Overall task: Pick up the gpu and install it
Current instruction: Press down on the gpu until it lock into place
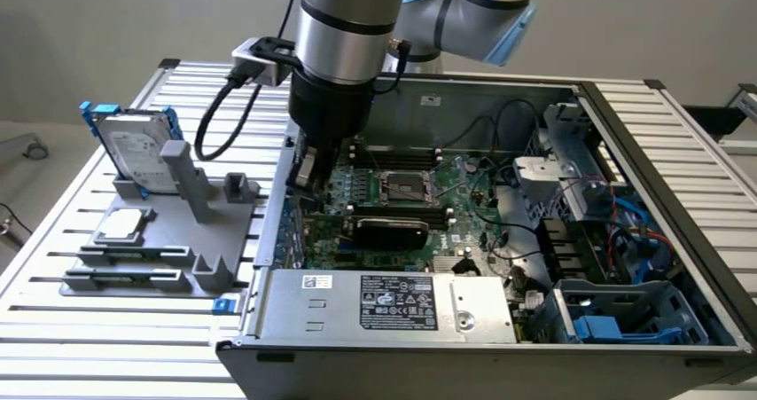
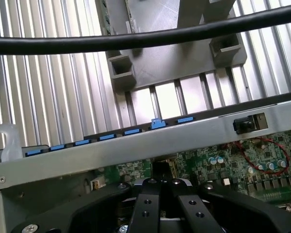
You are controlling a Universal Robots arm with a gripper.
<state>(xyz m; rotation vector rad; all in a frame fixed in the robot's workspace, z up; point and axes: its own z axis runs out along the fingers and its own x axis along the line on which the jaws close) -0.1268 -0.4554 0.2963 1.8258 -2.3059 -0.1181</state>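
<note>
We hold the gripper low inside the open computer case, beside its wall on the exterior view's left; its fingers are pressed together. No card is held over the motherboard.

The silver-and-black robot arm stands nearly vertical, wrist pointing straight down, its black pincer lowered with fingers drawn together.

Claw tight betw. case wall & CPU socket; open room above PSU.
</note>
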